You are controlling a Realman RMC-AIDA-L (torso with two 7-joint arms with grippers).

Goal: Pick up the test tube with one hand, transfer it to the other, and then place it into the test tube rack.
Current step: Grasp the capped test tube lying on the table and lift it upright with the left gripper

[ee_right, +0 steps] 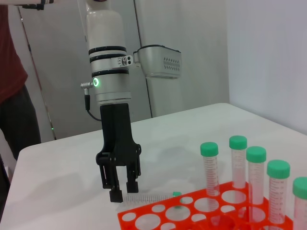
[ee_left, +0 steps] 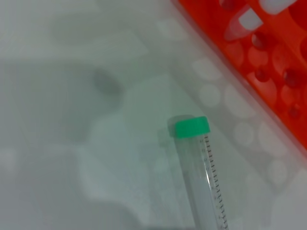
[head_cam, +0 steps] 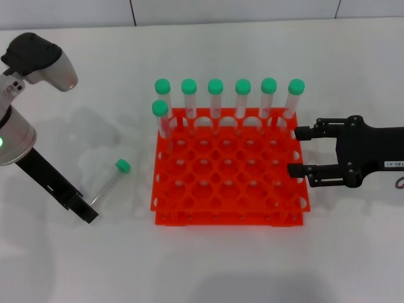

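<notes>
Left gripper (head_cam: 88, 211) poised at the loose test tube (head_cam: 111, 182) on the desk (head_cam: 240, 265); right gripper (head_cam: 298, 151) waits beside the rack (head_cam: 230, 170).

The test tube lies flat on the white desk, to the left of the orange rack and apart from it, its green cap pointing toward the far side. The left gripper hangs over the tube's capless end, fingers (ee_right: 114, 184) parted on either side of that end and not clamped on it. The right gripper, with a white label on its body, hovers just off the rack's right edge, released, with a wide gap between its 2 fingers. The rack holds 7 upright green-capped tubes (head_cam: 215, 98): 6 along the back row and 1 in the next row at the left corner.
</notes>
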